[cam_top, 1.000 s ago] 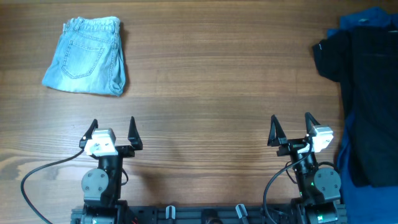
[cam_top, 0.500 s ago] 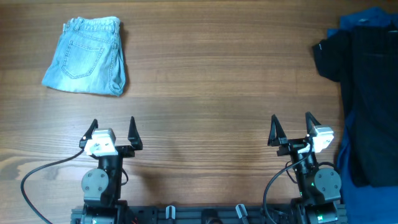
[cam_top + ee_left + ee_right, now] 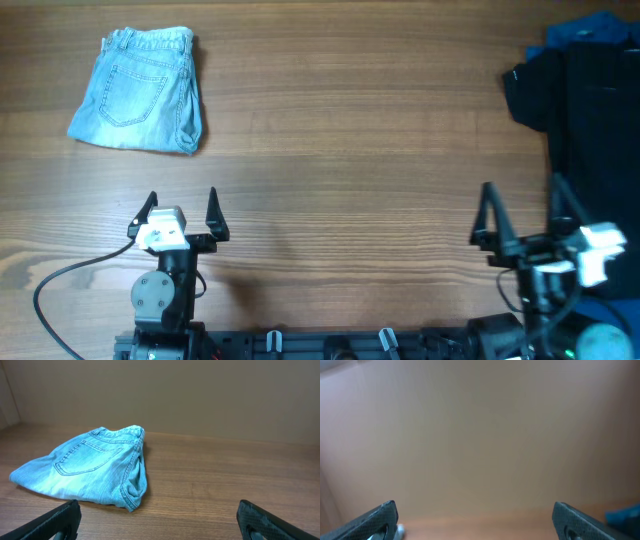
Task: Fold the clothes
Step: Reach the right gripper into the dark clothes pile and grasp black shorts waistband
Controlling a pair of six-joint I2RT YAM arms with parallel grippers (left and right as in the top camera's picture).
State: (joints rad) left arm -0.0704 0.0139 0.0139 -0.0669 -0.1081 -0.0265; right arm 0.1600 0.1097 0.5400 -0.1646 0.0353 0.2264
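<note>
At the far left of the worktop (image 3: 350, 150), light-blue denim shorts (image 3: 140, 92) are laid folded. Along the right edge, a black garment (image 3: 595, 160) is heaped over a dark-blue piece (image 3: 590, 30), with wide wood between. At the near edge, the left gripper (image 3: 181, 196) and the right gripper (image 3: 521, 192) are held with fingers spread, nothing pinched.

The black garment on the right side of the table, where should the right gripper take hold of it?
Likely its left corner, which juts over bare table. The black garment lies flat, a blue piece showing beyond its far end, so that edge is freest. The open right gripper could come down from the table's centre side and pinch it.
</note>
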